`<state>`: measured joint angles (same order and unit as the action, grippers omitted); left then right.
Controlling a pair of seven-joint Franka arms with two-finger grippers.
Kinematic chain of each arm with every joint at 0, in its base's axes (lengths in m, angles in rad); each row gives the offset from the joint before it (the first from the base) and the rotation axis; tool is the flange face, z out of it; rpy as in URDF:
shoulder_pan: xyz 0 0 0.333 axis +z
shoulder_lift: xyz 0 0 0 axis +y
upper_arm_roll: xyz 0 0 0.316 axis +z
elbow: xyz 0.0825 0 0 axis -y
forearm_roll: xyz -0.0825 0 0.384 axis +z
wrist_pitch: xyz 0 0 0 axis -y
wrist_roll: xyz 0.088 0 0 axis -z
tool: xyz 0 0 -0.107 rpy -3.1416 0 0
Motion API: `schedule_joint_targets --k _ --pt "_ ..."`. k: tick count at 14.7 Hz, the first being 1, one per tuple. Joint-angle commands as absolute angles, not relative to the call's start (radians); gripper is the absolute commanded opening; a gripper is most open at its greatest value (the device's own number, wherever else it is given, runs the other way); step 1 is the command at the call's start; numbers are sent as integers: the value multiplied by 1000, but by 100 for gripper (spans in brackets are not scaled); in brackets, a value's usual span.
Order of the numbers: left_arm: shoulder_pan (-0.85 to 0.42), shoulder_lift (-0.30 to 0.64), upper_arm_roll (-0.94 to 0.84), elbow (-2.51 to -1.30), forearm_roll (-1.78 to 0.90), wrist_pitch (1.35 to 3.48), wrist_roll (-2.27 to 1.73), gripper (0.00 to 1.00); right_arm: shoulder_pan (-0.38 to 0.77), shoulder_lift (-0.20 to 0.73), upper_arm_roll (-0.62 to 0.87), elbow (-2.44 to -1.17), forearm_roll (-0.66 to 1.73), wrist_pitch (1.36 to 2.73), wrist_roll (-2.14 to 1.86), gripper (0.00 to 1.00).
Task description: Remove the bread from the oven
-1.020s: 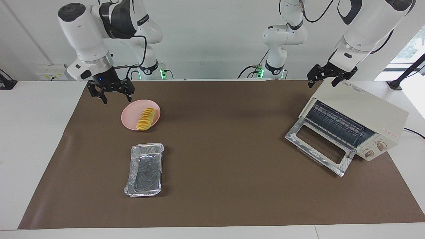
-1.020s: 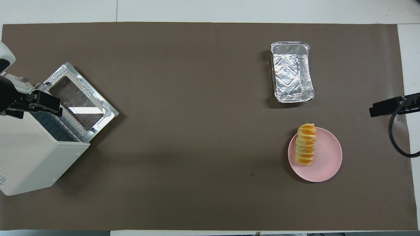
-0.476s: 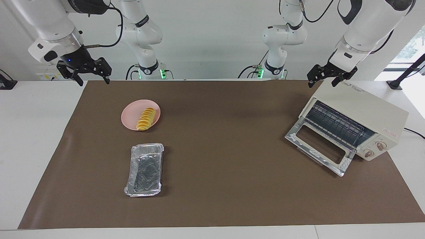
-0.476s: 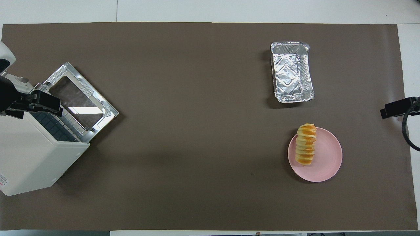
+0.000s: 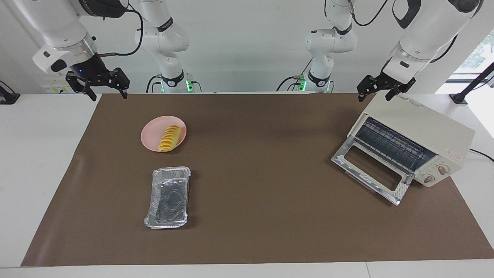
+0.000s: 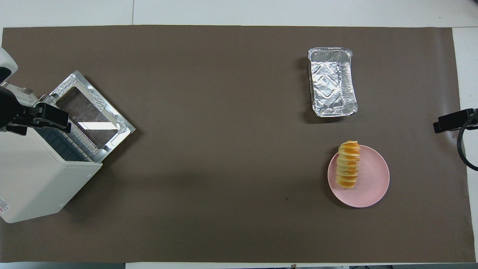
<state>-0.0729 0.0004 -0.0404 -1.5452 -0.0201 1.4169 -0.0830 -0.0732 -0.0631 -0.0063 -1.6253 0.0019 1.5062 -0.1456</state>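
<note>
The bread (image 5: 170, 138) (image 6: 348, 164), a ridged yellow-orange loaf, lies on a round pink plate (image 5: 151, 135) (image 6: 373, 181) toward the right arm's end of the table. The cream-white oven (image 5: 420, 119) (image 6: 37, 179) stands at the left arm's end with its glass door (image 5: 397, 191) folded down and its wire rack (image 5: 389, 144) bare. My right gripper (image 5: 108, 94) hangs open and empty by the mat's short edge, apart from the plate. My left gripper (image 5: 376, 95) hangs open and empty over the oven's top corner.
A crinkled silver foil tray (image 5: 169, 197) (image 6: 331, 84) with nothing in it sits farther from the robots than the plate. A brown mat (image 5: 262, 162) covers the table. The oven's power cable (image 5: 482, 154) trails off at the left arm's end.
My right gripper has drawn back a little toward the right arm's end of the table, then settled. The left arm, bread, plate and oven have not moved.
</note>
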Motion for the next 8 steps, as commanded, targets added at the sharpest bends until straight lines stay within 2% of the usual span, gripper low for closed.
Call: schedule_joint_targets --k 1,8 --pt "-77 -29 -37 -1577 -2 1431 -80 100 -92 -67 8 -1635 -9 1522 -170 100" --pt "-77 -29 -37 -1577 -2 1431 -80 100 -100 -67 9 -1632 -9 1517 -172 100"
